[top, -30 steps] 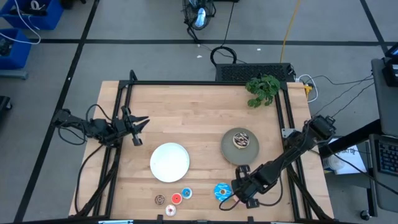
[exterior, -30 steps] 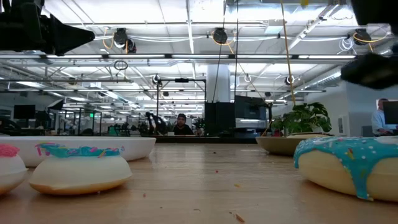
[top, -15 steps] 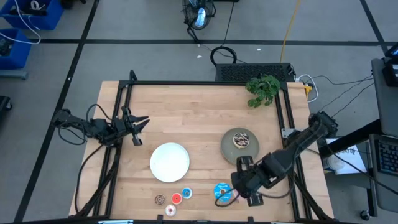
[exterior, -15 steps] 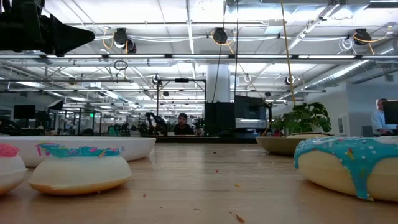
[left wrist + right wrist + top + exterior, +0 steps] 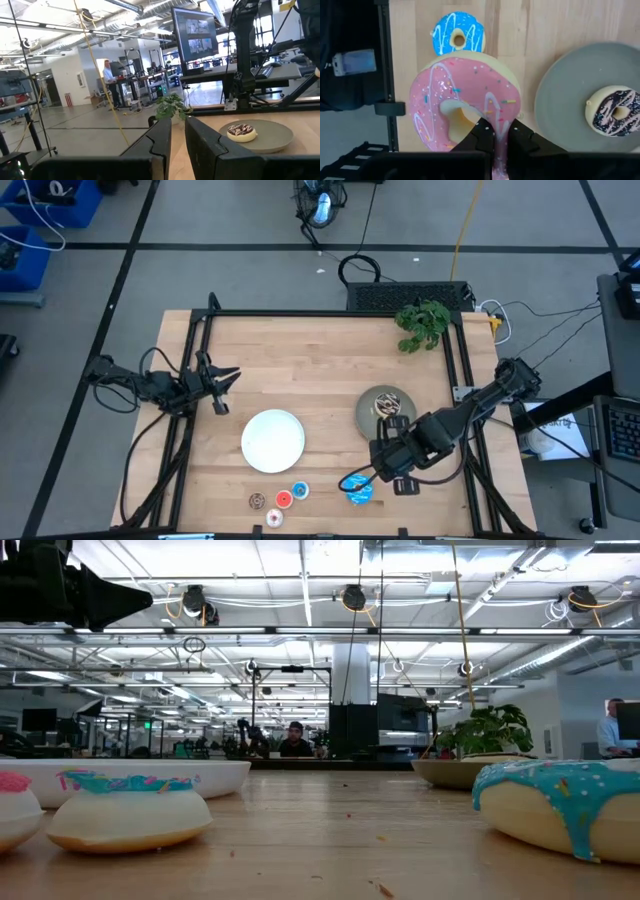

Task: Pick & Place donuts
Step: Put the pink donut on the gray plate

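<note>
The right end effector (image 5: 501,134) is closed on the pink donut (image 5: 465,102), pinching the ring's wall with one finger through the hole. In the right wrist view the pink donut hangs above the surface (image 5: 320,350), beside the blue donut (image 5: 359,489), which lies near the front edge. From above, the right arm reaches in from the right side and its end effector (image 5: 392,465) sits between the blue donut and the grey plate (image 5: 366,418). The dark sprinkled donut (image 5: 388,405) lies on the grey plate. The white plate (image 5: 272,441) sits near the middle of the surface. In front of it, along the front edge, lie four tiny donuts: brown (image 5: 258,500), red (image 5: 283,499), tiny blue (image 5: 299,490) and whitish-pink (image 5: 274,519). A small plant (image 5: 421,324) stands at the far right corner.

The left end effector (image 5: 224,385) waits over the surface's left edge, well apart from the donuts; its fingers (image 5: 155,145) stand nearly together with a narrow gap and hold nothing.
</note>
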You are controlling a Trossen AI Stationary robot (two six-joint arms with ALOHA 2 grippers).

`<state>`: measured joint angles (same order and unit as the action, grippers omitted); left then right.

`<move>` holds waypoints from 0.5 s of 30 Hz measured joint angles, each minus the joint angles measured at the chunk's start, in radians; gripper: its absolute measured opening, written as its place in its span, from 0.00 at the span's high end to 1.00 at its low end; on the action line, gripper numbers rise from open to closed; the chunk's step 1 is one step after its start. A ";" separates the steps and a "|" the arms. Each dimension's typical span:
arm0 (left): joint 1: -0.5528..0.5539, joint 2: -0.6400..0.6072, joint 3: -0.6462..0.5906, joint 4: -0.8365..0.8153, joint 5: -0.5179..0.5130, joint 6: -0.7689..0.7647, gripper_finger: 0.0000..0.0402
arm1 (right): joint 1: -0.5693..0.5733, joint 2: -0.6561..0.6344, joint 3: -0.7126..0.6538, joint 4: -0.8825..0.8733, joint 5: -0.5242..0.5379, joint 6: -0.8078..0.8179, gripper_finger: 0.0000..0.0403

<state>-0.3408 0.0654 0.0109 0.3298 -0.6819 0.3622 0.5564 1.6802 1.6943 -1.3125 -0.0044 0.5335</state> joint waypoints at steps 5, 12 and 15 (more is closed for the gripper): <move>0.000 0.000 0.000 0.000 0.000 0.001 0.84 | -0.008 0.000 0.000 -0.027 0.003 0.068 0.97; 0.000 0.000 0.000 -0.003 0.000 0.001 0.84 | -0.098 0.000 0.000 -0.138 0.031 0.008 0.97; 0.000 0.000 0.000 -0.006 0.000 0.001 0.84 | -0.157 0.000 0.000 -0.150 0.030 -0.047 0.97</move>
<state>-0.3408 0.0652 0.0109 0.3233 -0.6823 0.3630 0.3994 1.6802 1.6939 -1.4622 0.0251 0.4864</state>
